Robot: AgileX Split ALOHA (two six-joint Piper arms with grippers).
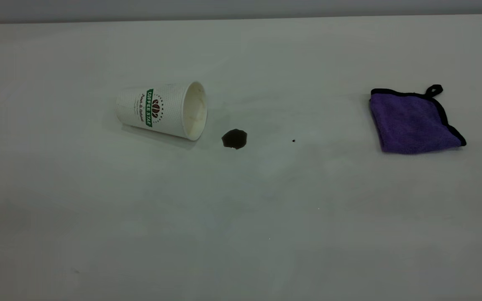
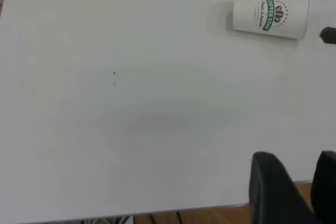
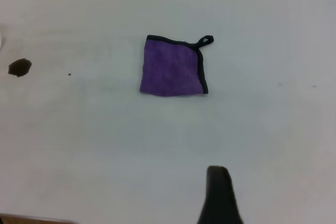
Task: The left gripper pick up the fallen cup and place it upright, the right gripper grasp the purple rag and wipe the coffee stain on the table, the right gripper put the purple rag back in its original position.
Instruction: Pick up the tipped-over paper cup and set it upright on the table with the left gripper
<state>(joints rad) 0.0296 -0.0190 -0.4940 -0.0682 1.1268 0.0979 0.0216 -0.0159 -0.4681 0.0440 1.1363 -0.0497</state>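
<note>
Cup [image 1: 161,110] is lying on its side on the table [image 1: 241,217], left of centre in my exterior view, mouth facing right, green band and bean logo showing. Coffee stain [image 1: 234,139] is sitting just beside the mouth, slightly nearer the camera, not touching the rim. A tiny black speck [image 1: 293,141] is lying further right. Purple rag [image 1: 414,121] is lying flat well apart on the right side, black loop at its far corner.

I'm seeing the left hand [image 2: 299,182] hanging over the near table edge, well apart from the cup, fingers [image 2: 270,187] parted with a gap, gripping nothing. Right hand is showing only one dark finger [image 3: 219,195] near the rag; can't tell how wide it's spread.
</note>
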